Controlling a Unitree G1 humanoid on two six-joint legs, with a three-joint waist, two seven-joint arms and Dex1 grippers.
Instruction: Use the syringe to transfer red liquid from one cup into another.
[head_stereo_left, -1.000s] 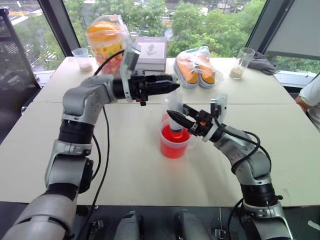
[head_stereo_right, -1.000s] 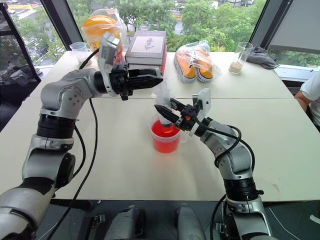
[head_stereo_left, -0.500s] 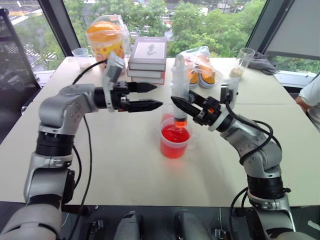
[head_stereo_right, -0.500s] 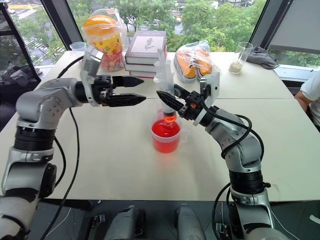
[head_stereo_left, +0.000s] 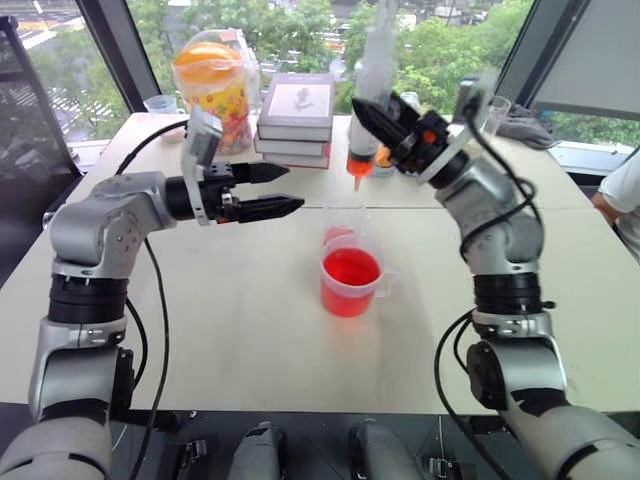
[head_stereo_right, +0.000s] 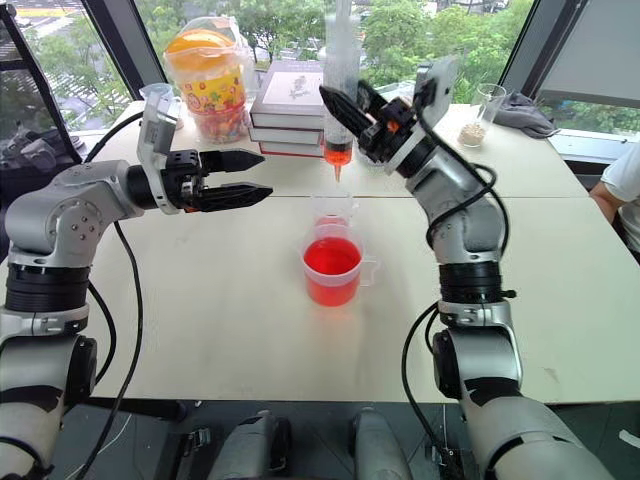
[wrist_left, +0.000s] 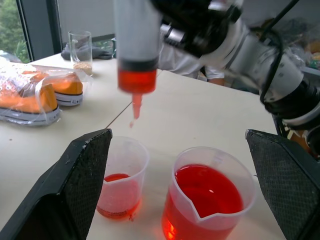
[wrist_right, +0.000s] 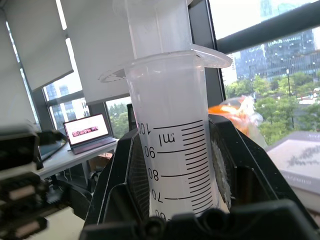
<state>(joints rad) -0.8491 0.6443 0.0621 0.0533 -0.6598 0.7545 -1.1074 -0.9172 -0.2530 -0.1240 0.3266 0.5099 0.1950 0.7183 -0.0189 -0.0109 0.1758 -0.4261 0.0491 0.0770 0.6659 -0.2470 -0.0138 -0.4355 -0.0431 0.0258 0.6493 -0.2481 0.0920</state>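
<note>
The syringe (head_stereo_right: 340, 95) bears a printed scale on its clear barrel: the right wrist view reads "ml" beside the figures 100, 90, 80 and 70, with fine graduation lines between them. It stands upright, long axis vertical, orange-red tip (wrist_left: 136, 107) pointing down and plunger end up. A short band of red liquid (wrist_left: 137, 80) fills the bottom of the barrel just above the tip.

The right gripper (head_stereo_right: 352, 112) is clenched on the barrel, one black finger on each side, grasping it around its upper half; the flange and plunger rise above the fingers and the tip hangs below them. Hand and syringe are raised well above the table (head_stereo_right: 200, 300).

Below the held syringe, on the table, stand the two cups, just beside each other. The narrower cup (wrist_left: 121, 180) sits almost under the tip and holds a shallow layer of red liquid. The wider cup (head_stereo_right: 332, 272), nearer the robot, is about half full of red and has a pouring lip and a small handle.

The left gripper (head_stereo_left: 270, 190) points sideways toward the syringe, level with a spot below the right hand, its two fingers spread wide and grasping nothing; in the left wrist view both cups lie between its fingers (wrist_left: 80, 180).

Beyond the hands lie a stack of books (head_stereo_right: 293, 95), cover text too small to read, bagged orange shoes (wrist_left: 35, 95), and a printed snack tub (head_stereo_right: 208, 85).
</note>
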